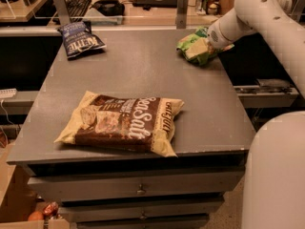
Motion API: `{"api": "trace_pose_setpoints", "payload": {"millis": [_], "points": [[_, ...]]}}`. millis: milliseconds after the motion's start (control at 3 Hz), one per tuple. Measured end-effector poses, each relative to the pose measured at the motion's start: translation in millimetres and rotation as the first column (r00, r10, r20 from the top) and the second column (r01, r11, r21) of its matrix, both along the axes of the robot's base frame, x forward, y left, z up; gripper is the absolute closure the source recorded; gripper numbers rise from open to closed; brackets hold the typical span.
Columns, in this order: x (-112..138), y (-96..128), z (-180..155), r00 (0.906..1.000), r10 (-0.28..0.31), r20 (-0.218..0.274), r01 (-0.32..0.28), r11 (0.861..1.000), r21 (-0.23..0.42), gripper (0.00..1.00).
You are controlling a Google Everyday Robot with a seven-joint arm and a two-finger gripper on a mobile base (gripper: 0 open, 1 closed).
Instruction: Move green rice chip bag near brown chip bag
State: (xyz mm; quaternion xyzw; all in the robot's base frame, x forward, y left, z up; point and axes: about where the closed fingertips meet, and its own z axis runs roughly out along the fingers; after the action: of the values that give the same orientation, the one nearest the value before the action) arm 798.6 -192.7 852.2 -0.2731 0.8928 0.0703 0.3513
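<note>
The green rice chip bag (pixel 194 48) lies at the far right of the grey table top (pixel 143 75), close to its right edge. My gripper (pixel 211 41) is over the bag's middle and touches it, at the end of the white arm (pixel 248 13) that reaches in from the upper right. The brown chip bag (pixel 125 123), large, with white "Sea Salt" lettering, lies flat near the table's front edge, well apart from the green bag.
A dark blue chip bag (pixel 80 38) lies at the table's far left corner. Behind the table is a desk with a keyboard (pixel 78 4) and other items. Drawers (pixel 138 190) sit below the front edge. The robot's white body (pixel 279 175) stands at the right.
</note>
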Motion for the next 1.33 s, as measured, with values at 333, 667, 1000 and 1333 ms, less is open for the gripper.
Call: {"api": "trace_pose_setpoints", "payload": {"millis": [333, 667, 1000, 1333], "points": [[0.4, -2.0, 2.9, 1.0000, -0.006, 0.006, 0.006, 1.000, -0.004, 0.01], [1.7, -11.2, 27.9, 0.9978, -0.037, 0.054, 0.039, 0.999, -0.038, 0.00], [2.0, -8.8, 25.8, 0.9981, -0.035, 0.050, 0.037, 0.999, -0.039, 0.00], [3.1, 3.0, 15.8, 0.9993, -0.024, 0.030, 0.025, 0.999, -0.041, 0.15]]}}
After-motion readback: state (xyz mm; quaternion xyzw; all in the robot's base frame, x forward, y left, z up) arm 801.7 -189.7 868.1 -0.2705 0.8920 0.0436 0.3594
